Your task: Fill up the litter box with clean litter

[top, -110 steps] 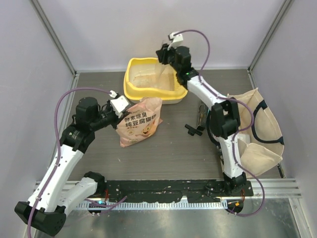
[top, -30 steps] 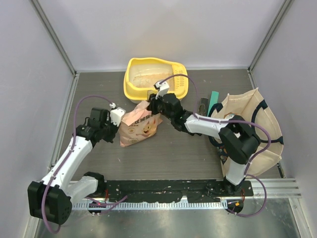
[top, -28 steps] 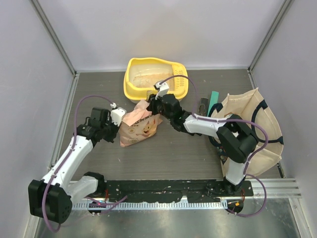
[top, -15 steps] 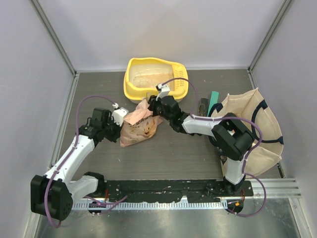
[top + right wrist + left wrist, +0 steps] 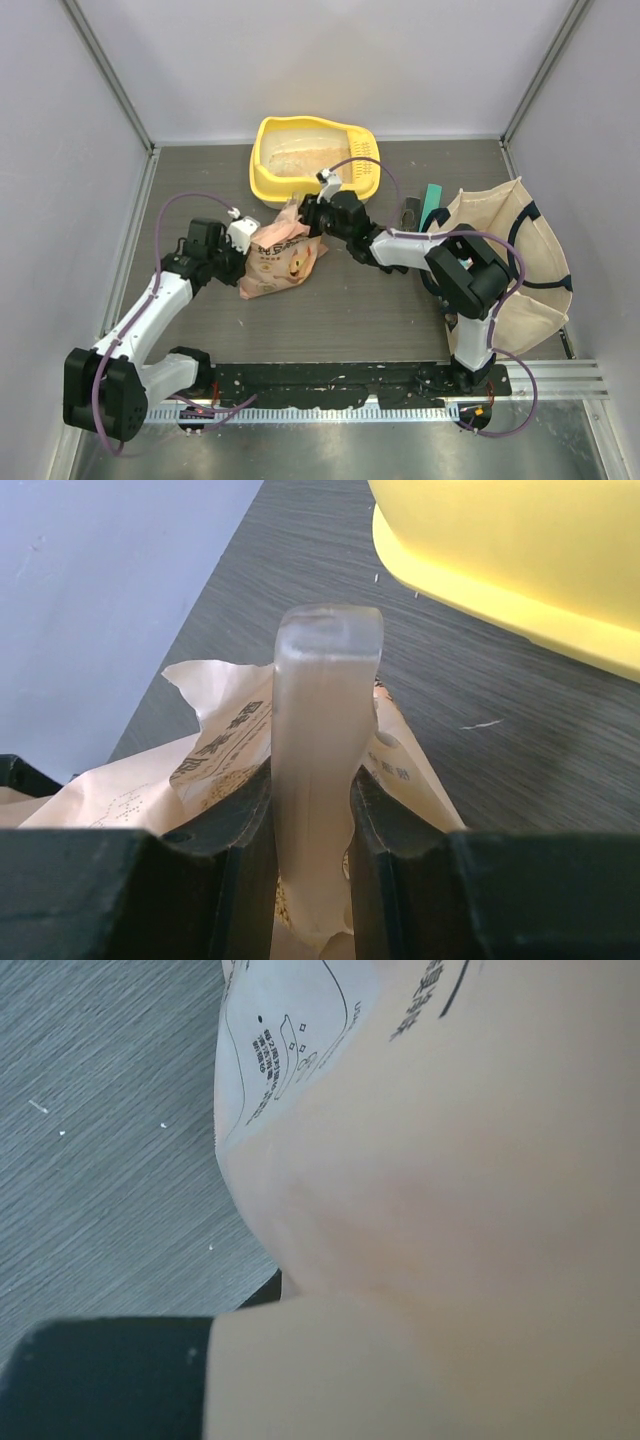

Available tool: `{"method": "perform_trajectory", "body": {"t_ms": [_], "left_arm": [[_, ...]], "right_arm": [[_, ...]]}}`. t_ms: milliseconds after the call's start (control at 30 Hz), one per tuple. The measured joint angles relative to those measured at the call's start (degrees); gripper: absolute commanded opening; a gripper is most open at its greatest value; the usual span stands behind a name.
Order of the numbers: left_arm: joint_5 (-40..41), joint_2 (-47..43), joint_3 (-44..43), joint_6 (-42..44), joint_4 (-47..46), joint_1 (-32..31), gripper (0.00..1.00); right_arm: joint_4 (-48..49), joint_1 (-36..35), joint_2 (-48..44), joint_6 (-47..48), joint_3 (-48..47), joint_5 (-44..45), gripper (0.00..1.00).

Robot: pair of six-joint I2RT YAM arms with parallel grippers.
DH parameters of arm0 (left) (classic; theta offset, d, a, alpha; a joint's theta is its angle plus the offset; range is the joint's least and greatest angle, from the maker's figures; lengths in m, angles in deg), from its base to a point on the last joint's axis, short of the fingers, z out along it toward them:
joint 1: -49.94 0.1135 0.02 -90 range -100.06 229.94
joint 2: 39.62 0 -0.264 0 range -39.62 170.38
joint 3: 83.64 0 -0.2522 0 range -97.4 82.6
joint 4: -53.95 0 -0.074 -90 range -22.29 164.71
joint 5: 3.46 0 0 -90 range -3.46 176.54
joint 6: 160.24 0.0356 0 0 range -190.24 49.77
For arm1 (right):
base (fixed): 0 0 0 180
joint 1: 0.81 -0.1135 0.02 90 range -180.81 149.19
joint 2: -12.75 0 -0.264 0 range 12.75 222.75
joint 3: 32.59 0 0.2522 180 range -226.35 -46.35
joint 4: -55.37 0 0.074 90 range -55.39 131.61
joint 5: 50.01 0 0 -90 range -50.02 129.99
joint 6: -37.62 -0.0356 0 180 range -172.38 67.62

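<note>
Here, grey wood-grain table (image 5: 350, 310), pale walls (image 5: 300, 60), left hand (image 5: 244, 243) pinching litter bag (image 5: 285, 262), right hand (image 5: 305, 213) clamping clear bar (image 5: 325, 730).

**Arms, pair, matching.** Left arm (image 5: 148, 308) and right arm (image 5: 405, 246) have smooth white moulded shells on the long links. The joints sit in rounded black housings.

**Cabling.** One purple cable (image 5: 185, 197) per arm, running outside the shell from base to wrist in loose loops.

**Wrist cameras.** Small white box (image 5: 240, 226) on each wrist, with the purple cable plugged into it.

**Mounting.** Chunky black base block (image 5: 95, 388) under each arm, fixed to a black plate (image 5: 340, 378). A white toothed strip (image 5: 330, 407) runs along the plate's front edge.

**Right gripper, close view.** Black carriers on either side. Frosted translucent bar (image 5: 325, 730), flat-sided, with a squared tip and rounded corners.
</note>
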Motion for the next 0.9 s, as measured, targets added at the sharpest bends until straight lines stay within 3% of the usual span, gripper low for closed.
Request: {"method": "perform_trajectory", "body": {"t_ms": [600, 900], "left_arm": [[0.8, 0.1, 0.1, -1.1, -0.9, 0.0, 0.00], [2.2, -5.5, 0.5, 0.1, 1.5, 0.0, 0.00]], "right_arm": [[-3.6, 6.8, 4.1, -14.1, -5.4, -15.9, 0.01], [-9.8, 8.9, 4.2, -18.6, -11.6, -19.7, 0.01]]}}
